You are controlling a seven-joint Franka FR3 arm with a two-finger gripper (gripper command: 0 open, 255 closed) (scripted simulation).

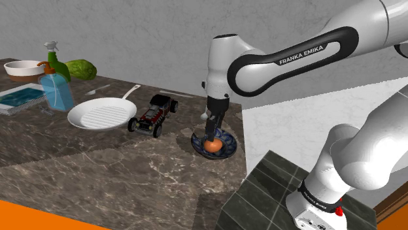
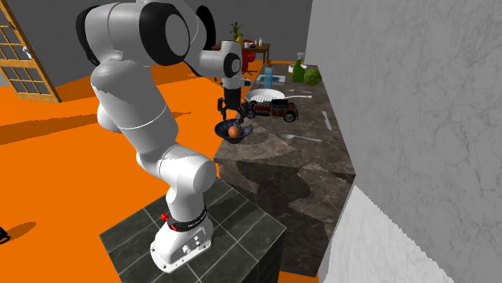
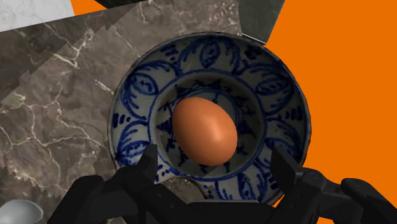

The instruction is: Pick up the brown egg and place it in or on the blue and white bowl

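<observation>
At the shoulder view's left, the dark marbled table (image 1: 78,163) carries things the task does not call on: a blue spray bottle (image 1: 57,91), then a white ridged pan (image 1: 101,115), then a black toy car (image 1: 154,115). Just past the car, near the table's edge, sits the blue and white bowl (image 1: 229,146). The brown egg (image 1: 213,146) lies on its side in the bowl's well. The jaws hang right over it, pointing down. In the wrist view the two black fingers (image 3: 147,167) stand wide, one on each side of the egg with a gap to each, so nothing is held. Furthest right is the dark tiled stand (image 1: 274,189). As I read it, the placing is done — egg in bowl, let go. What is left looks like no more than lifting the arm clear without nudging the bowl's rim.
</observation>
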